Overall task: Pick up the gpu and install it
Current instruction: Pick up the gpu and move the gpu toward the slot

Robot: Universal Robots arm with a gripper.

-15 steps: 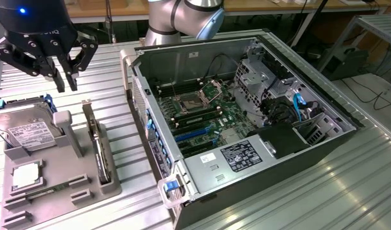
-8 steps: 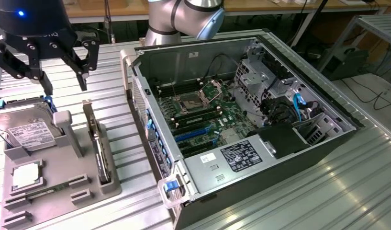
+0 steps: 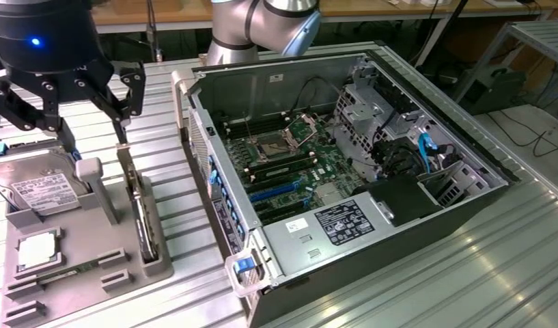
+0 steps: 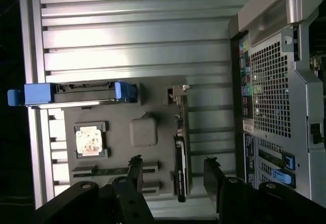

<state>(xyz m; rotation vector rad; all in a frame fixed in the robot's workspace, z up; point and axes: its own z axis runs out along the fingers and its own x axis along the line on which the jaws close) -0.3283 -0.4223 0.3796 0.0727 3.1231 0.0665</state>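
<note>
Dark-grey gpu (image 4: pixel 181 155) stands on edge directly below the open, empty end effector (image 4: pixel 173 175), long axis square to its closing direction.

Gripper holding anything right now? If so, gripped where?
Nothing held. The gripper hangs open over the gpu, which stands on edge in the grey tray, untouched.

Dark grey-black gpu (image 4: pixel 180 155) with silver bracket, matte grey tray (image 3: pixel 78 253), ribbed silver table (image 3: pixel 497 273), silver hard drive (image 3: pixel 37 188) with white label, black computer case (image 3: pixel 397 273) showing a green motherboard (image 3: pixel 306 167) with blue slots.
</note>
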